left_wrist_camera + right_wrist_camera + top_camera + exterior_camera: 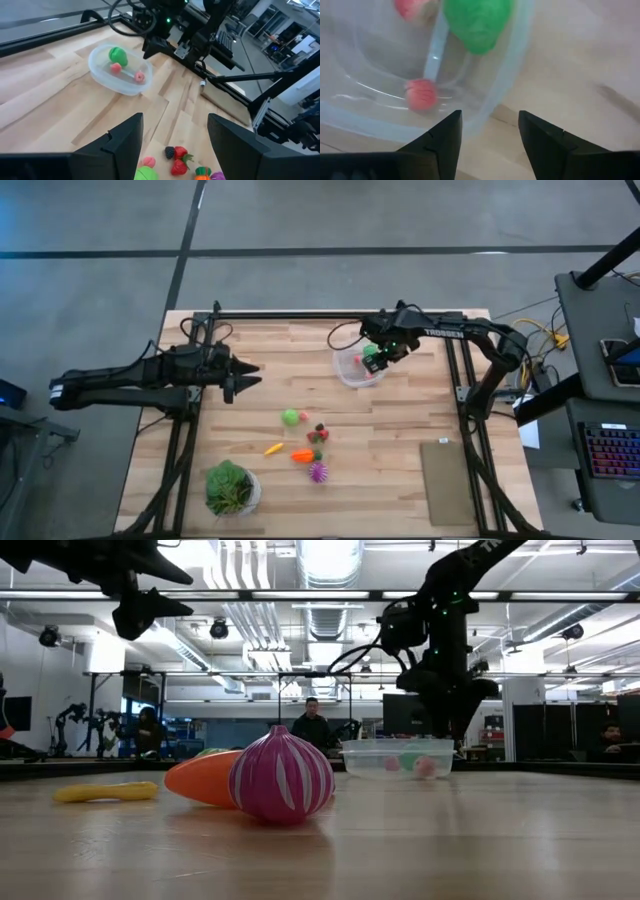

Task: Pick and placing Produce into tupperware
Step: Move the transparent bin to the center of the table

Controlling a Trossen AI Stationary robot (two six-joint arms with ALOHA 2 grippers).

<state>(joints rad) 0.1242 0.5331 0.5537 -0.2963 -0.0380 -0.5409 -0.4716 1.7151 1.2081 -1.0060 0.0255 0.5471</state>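
The clear round tupperware [352, 370] stands on the far right part of the table and holds a green piece [477, 22] and two pink-red pieces [421, 95]. My right gripper [376, 361] hovers open just above its rim [500, 95], touching nothing. The rest of the produce lies mid-table: a green piece [290, 417], a small pink one [304, 416], two red strawberries, a dark berry, a yellow one [273, 448], an orange carrot [303, 455] and a striped purple onion [318, 472]. My left gripper [246, 377] waits open above the table's left part.
A leafy plant in a white pot [232, 488] stands near the near-left corner. A flat brown board [447, 480] lies at the near right. The black frame rails [460, 370] run along the table's sides. People [313, 725] show in the room behind the table.
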